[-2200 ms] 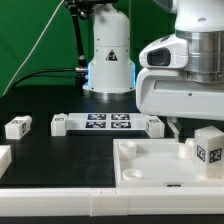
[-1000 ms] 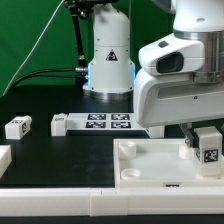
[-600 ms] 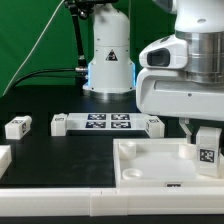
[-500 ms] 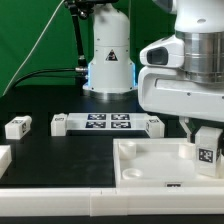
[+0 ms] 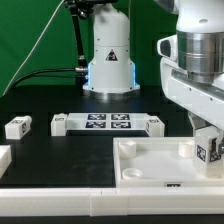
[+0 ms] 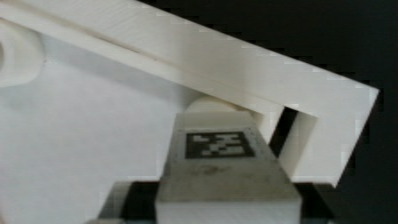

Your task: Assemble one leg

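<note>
My gripper (image 5: 207, 133) is shut on a leg (image 5: 211, 148), a small white block with a black-and-white tag. It holds the leg upright over the corner of the large white tray-like part (image 5: 150, 170) at the exterior view's right. In the wrist view the leg (image 6: 224, 150) shows its tag between my dark fingers (image 6: 146, 203), above the tray part's floor and beside its raised rim (image 6: 214, 60). Whether the leg touches the tray part is hidden. A second leg (image 5: 17, 127) lies on the black table at the exterior view's left.
The marker board (image 5: 108, 123) lies behind the tray part in the middle of the table. Another white part (image 5: 3, 158) shows at the left edge. The arm's white base (image 5: 108, 60) stands at the back, before a green backdrop.
The hand has shifted to the exterior view's right and turned above the leg. The held leg has turned at the tray part's right corner.
</note>
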Tool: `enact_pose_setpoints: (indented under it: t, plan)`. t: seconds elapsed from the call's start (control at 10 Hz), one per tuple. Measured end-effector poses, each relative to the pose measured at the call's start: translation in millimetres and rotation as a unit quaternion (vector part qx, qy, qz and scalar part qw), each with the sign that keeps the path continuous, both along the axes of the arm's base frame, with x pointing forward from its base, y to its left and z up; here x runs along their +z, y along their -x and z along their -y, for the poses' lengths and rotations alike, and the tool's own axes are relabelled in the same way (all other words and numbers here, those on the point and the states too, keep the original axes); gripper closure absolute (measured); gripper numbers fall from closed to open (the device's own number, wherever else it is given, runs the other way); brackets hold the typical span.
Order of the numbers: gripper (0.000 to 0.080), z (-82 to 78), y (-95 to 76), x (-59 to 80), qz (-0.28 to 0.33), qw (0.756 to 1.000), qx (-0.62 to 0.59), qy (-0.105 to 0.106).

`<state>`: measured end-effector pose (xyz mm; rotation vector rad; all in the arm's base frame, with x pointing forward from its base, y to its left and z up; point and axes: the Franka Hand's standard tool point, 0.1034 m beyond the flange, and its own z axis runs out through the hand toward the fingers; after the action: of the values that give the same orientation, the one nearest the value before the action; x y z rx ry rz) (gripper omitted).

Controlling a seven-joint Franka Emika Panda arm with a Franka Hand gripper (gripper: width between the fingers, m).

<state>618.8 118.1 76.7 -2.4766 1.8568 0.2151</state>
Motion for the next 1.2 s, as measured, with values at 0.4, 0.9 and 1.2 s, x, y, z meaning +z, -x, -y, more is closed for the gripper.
enact_pose_setpoints:
  t: [0.4, 0.9, 1.2]
  plan:
    - [0.0299, -5.1, -1.8, -1.4, 0.015, 1.0, 0.015, 0.0]
    - [0.0152, -17.2, 2.2, -5.3, 0.055, 0.949, 0.311, -0.016]
    - [0.0151, -12.9, 0.0, -3.9, 0.07, 0.873, 0.482, -0.023]
